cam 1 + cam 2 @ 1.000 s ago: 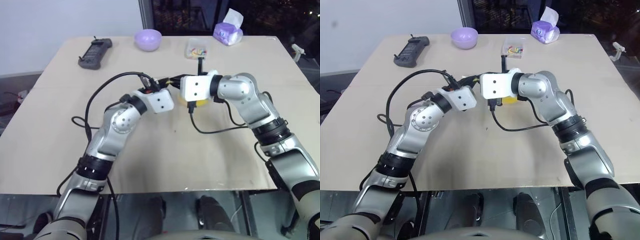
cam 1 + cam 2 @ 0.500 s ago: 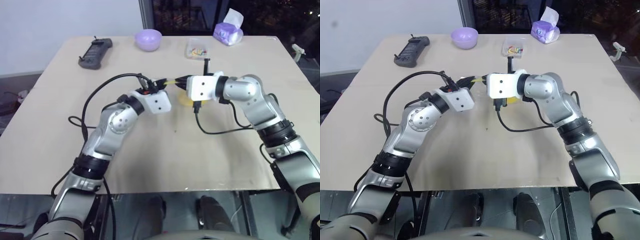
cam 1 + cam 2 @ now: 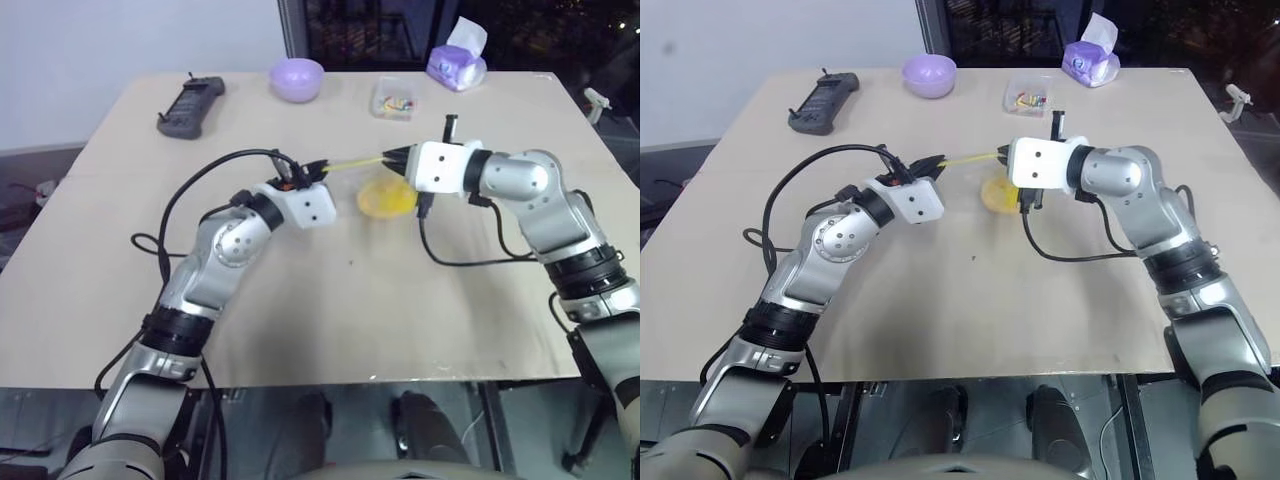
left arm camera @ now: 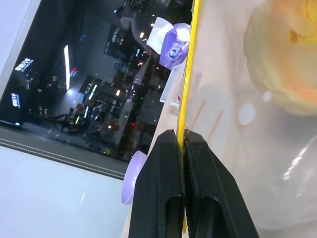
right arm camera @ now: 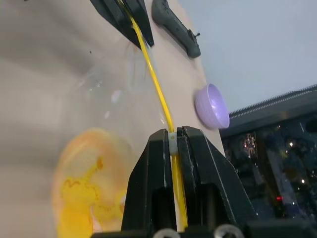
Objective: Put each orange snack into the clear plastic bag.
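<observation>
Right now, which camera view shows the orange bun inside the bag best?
The right wrist view: the bun is large and near, seen through the clear bag. The left wrist view cuts it off at the edge, and the two head views show it small, hanging between the arms.

You see an orange-yellow bun [image 3: 386, 196] inside a clear plastic bag [image 5: 106, 106] with a yellow strip [image 3: 973, 157], a lilac bowl [image 3: 296, 78], a black remote [image 3: 190, 105], and a tan table [image 3: 330, 320].
</observation>
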Action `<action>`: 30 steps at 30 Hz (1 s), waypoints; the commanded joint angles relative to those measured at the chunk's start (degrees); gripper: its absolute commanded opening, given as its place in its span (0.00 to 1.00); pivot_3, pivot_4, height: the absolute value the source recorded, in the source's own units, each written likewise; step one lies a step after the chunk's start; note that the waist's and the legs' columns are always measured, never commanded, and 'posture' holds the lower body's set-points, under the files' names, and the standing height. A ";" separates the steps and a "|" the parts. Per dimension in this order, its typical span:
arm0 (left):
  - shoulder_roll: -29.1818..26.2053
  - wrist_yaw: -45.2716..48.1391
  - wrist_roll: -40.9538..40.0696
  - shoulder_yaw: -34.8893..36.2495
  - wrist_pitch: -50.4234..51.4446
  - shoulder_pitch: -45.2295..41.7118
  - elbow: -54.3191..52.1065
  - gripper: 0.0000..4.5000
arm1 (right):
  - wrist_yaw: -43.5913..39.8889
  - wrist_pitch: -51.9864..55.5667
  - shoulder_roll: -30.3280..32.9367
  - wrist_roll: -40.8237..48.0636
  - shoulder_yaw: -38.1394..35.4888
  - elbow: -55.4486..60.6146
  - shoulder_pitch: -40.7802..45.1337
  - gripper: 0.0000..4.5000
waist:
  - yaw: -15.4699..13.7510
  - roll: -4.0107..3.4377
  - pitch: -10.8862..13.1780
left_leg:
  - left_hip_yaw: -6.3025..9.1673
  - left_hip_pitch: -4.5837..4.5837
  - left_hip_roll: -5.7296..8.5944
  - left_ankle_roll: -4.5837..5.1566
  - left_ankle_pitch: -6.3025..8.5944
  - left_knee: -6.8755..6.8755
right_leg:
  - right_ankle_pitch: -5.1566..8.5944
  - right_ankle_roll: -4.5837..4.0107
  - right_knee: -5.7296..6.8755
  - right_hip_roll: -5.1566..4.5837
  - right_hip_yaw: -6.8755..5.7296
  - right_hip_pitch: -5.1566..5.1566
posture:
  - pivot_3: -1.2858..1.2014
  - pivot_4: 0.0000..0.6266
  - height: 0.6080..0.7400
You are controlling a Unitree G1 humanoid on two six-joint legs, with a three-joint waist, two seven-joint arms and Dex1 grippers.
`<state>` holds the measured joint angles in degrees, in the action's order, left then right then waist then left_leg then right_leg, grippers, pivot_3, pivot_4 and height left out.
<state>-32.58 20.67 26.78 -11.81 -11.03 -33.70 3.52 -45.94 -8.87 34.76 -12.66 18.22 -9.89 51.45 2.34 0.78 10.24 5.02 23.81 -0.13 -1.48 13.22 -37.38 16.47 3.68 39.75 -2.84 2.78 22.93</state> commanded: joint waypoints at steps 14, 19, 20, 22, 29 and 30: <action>-1.45 -1.53 -0.12 2.40 -2.03 -2.10 3.45 0.00 | -2.40 4.73 8.45 4.15 -6.50 4.09 -3.07 0.03 | 0.01 0.00 0.00 | -0.02 0.00 -0.01 0.00 0.00 0.00 | 0.00 0.00 0.00 0.00 0.03 0.00 | 0.52 0.24 1.00; -1.46 -1.64 -0.04 2.31 -2.29 -2.36 3.90 0.00 | -2.12 4.72 9.89 4.16 -6.51 3.64 -3.47 0.03 | 0.00 0.00 0.00 | -0.03 0.00 0.00 0.00 0.00 0.00 | 0.00 0.00 -0.01 0.00 0.03 0.00 | 0.52 0.24 1.00; -1.46 -1.67 -0.04 2.31 -2.36 -2.43 4.01 0.00 | -2.07 4.72 10.23 4.11 -6.57 3.47 -3.51 0.03 | 0.00 0.00 0.00 | -0.03 0.00 0.00 0.00 0.00 0.00 | 0.00 0.00 -0.01 0.00 0.03 0.00 | 0.52 0.24 1.00; -1.44 -1.70 -0.05 2.31 -2.49 -2.57 4.27 0.00 | -2.05 4.65 10.87 4.06 -6.67 3.11 -3.58 0.03 | -0.02 0.01 0.00 | -0.03 0.00 0.00 0.00 0.00 0.00 | 0.00 0.00 -0.01 0.00 0.03 0.00 | 0.52 0.24 1.00; -0.59 -0.94 -1.22 1.82 -3.38 -4.80 7.54 0.00 | 0.64 3.15 8.81 2.64 -5.74 -0.22 -1.00 0.03 | 0.01 0.01 0.01 | -0.03 0.00 -0.01 0.00 0.00 0.00 | 0.00 0.00 0.00 0.00 0.03 0.00 | 0.52 0.24 1.00; -0.27 -1.21 -1.22 1.69 -3.69 -5.43 8.22 0.00 | 1.28 2.74 8.30 2.33 -5.65 -1.15 -0.44 0.03 | 0.00 0.01 0.01 | -0.04 -0.01 0.00 0.00 0.00 0.00 | 0.00 0.00 0.00 0.00 0.03 0.00 | 0.52 0.24 1.00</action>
<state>-32.46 20.42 26.46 -11.84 -14.60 -37.39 10.53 -46.90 -5.62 42.70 -9.17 15.69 -9.16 48.89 2.34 0.79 10.25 4.98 23.80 -0.13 -1.48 13.22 -37.38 16.46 3.68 39.76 -2.84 2.81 22.93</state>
